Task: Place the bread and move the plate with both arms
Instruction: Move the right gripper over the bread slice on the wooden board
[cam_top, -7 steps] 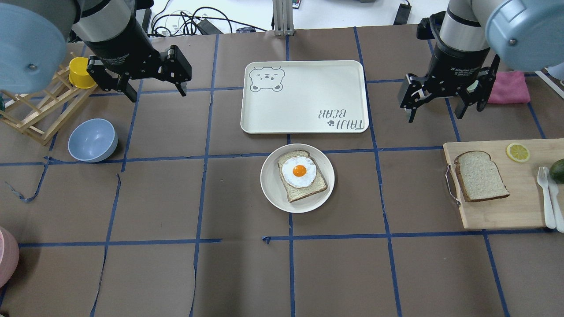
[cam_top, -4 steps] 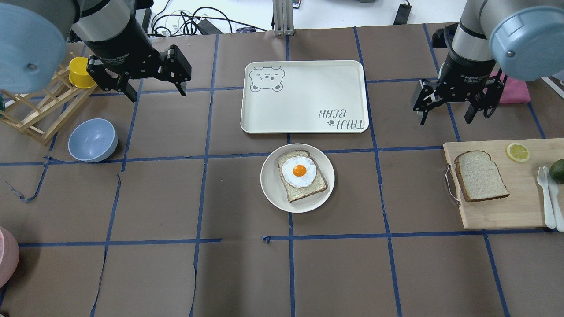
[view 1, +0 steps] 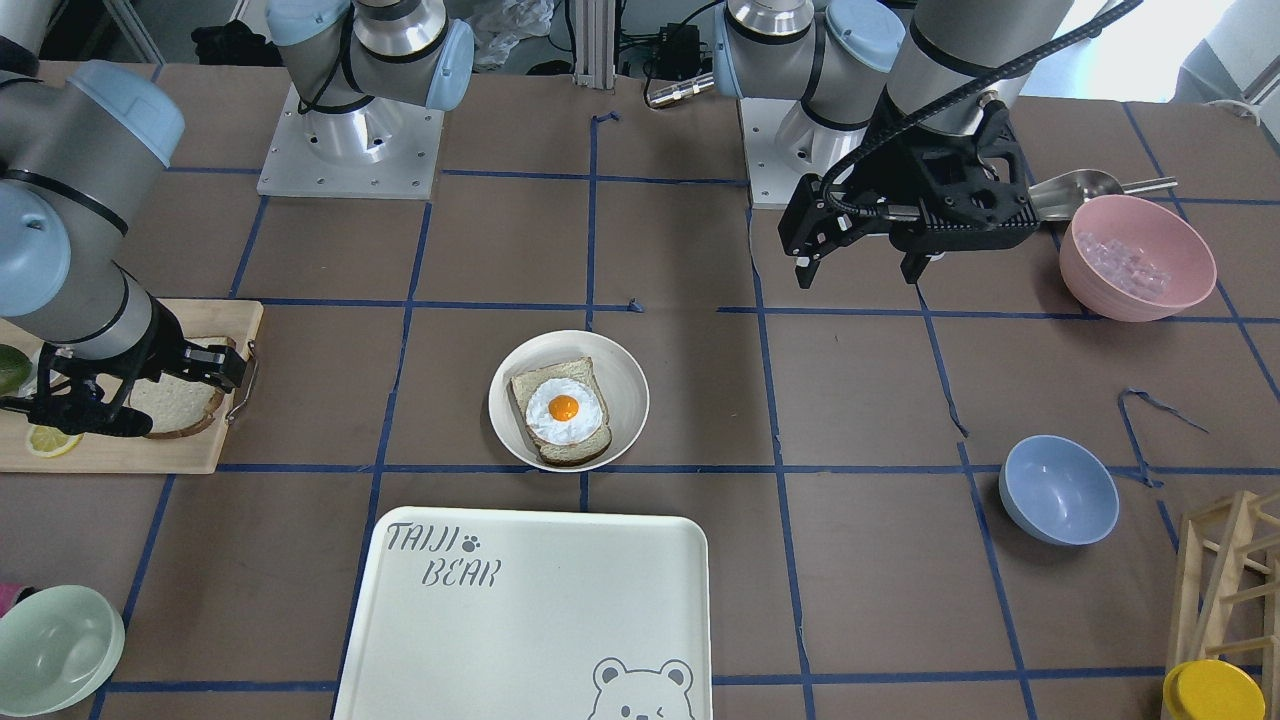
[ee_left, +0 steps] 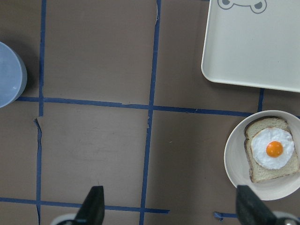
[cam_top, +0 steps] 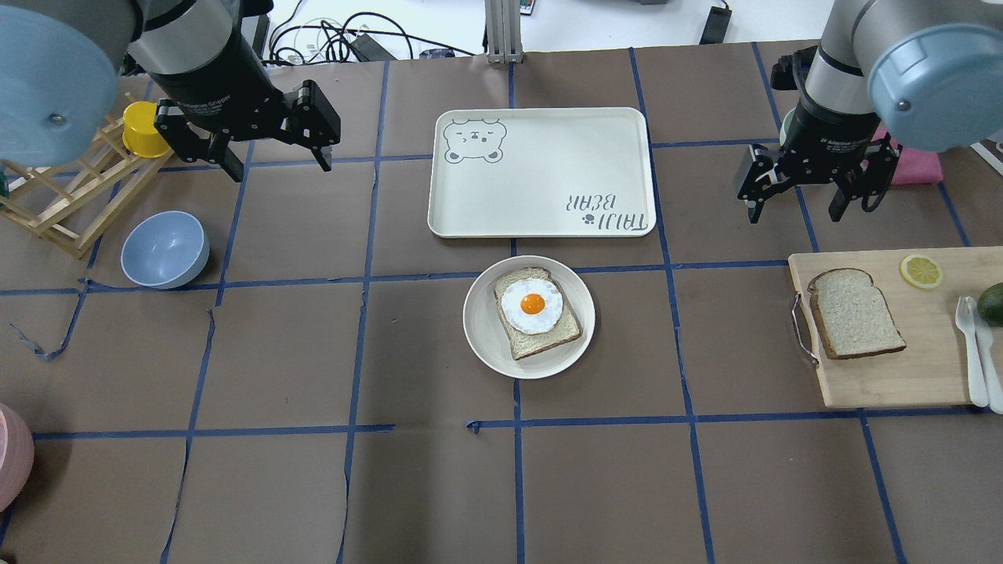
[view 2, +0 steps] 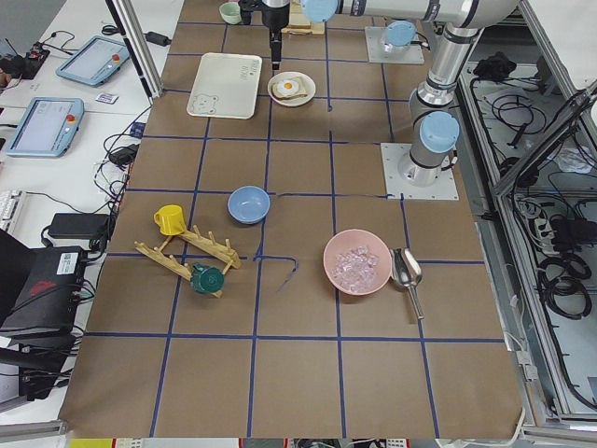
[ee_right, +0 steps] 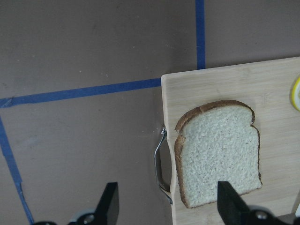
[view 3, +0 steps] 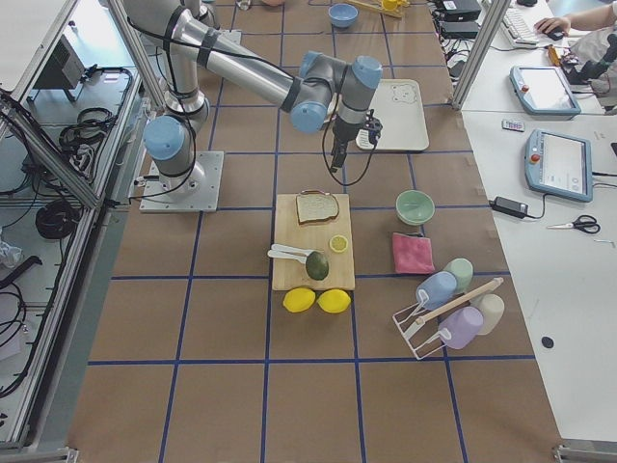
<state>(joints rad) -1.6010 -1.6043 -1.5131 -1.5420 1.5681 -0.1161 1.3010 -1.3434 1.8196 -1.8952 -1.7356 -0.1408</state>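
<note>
Two arms are entered, each with one pair of fingers. The left fingers (cam_top: 280,169) are spread wide above the bench (cam_top: 313,486); nothing is gripped or touched. The right fingers (cam_top: 794,216) are partly closed and empty, raised over the handle-end edge of the one wooden cutting board (cam_top: 925,368). Two bread slices are counted. The plain bread (cam_top: 856,313) lies flat at the board's handle end, untouched; in the right wrist view it is seen ahead of the fingertips. One egg-topped slice (cam_top: 537,312) rests in the single plate (cam_top: 482,329), just beside one Taiji Bear tray (cam_top: 541,172). Three bowls are listed: blue bowl (cam_top: 164,249), pink bowl (view 1: 1137,257), pale green bowl (view 1: 55,650).
</note>
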